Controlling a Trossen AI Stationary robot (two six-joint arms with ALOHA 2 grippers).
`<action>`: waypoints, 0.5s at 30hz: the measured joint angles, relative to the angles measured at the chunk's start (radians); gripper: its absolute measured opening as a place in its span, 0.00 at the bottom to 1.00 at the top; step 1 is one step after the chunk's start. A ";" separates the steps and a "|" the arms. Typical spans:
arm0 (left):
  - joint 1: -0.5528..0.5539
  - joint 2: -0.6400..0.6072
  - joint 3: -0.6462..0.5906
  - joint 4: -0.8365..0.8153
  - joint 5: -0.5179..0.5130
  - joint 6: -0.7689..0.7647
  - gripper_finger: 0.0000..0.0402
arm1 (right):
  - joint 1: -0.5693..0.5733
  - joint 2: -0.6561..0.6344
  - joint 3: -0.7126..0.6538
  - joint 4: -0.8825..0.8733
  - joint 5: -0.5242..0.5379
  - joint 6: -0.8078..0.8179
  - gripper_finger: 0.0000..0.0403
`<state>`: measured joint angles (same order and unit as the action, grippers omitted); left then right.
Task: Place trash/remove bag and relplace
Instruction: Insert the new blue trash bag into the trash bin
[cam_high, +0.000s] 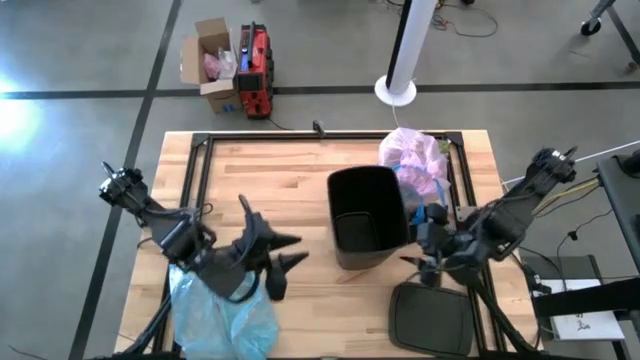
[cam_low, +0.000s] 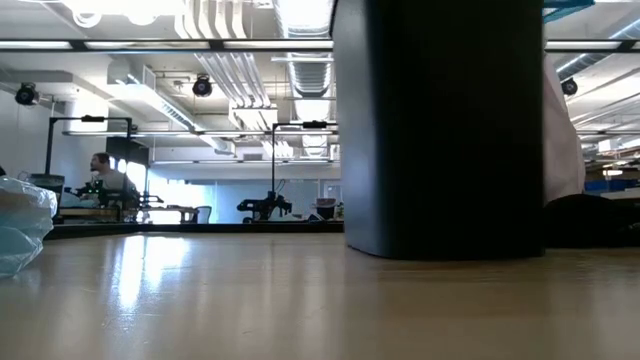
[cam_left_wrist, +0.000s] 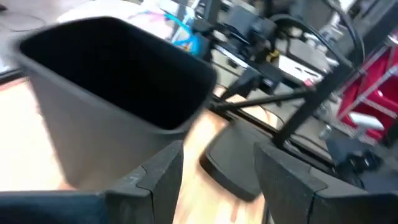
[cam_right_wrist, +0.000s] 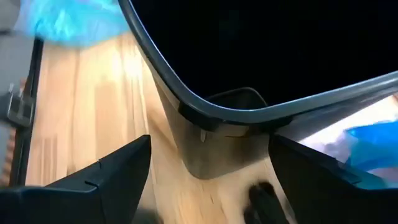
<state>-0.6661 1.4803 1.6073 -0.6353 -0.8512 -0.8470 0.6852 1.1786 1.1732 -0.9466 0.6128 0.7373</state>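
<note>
Table (cam_high: 270, 180): bare wood, serving as the work surface for both arms.

Bin (cam_high: 368, 215): black, upright at mid-table, mouth up. No liner over the rim, interior dark and apparently empty. Judged to be left central so that either arm can reach the rim for relining.

Blue bag (cam_high: 225, 315): light-blue film, crumpled at the near left edge under the left arm. Judged to be the replacement liner, kept within the left arm's reach.

Bag (cam_high: 412, 160): pale lavender-pink, bulging and gathered at the top, resting on the table at the bin's far right corner, touching or just beside the wall. Translucent; pale and blue shapes show through the film. Judged to be out of the bin and set aside, clear of the mouth.

Lid (cam_high: 430, 318): dark, flat on the near right of the table, apart from the bin. Off, presumably to keep the opening free.

Left gripper (cam_high: 285, 262): left of the bin, pointing at it, fingers part spread, nothing between them. Looks lined up on the bin wall, not on the blue bag.

Right gripper (cam_high: 420, 265): close against the bin's near right corner, above the lid, fingers wide and empty. Rim directly ahead in the wrist view, so placed for steadying or gripping it.

Trash: no loose scraps seen on the table; pieces within the bag cannot be told apart.
</note>
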 joint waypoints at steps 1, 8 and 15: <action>-0.016 0.004 0.000 0.001 -0.003 0.002 0.45 | -0.020 0.017 0.000 0.052 -0.001 -0.018 0.77; -0.146 0.040 0.000 0.105 -0.010 0.069 0.46 | -0.184 0.132 0.063 0.355 -0.008 -0.132 0.77; -0.214 0.087 0.000 0.246 -0.003 0.135 0.41 | -0.380 0.243 0.163 0.441 -0.010 -0.162 0.74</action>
<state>-0.8805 1.5675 1.6073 -0.3891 -0.8540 -0.7119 0.3049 1.4219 1.3358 -0.5059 0.6033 0.5751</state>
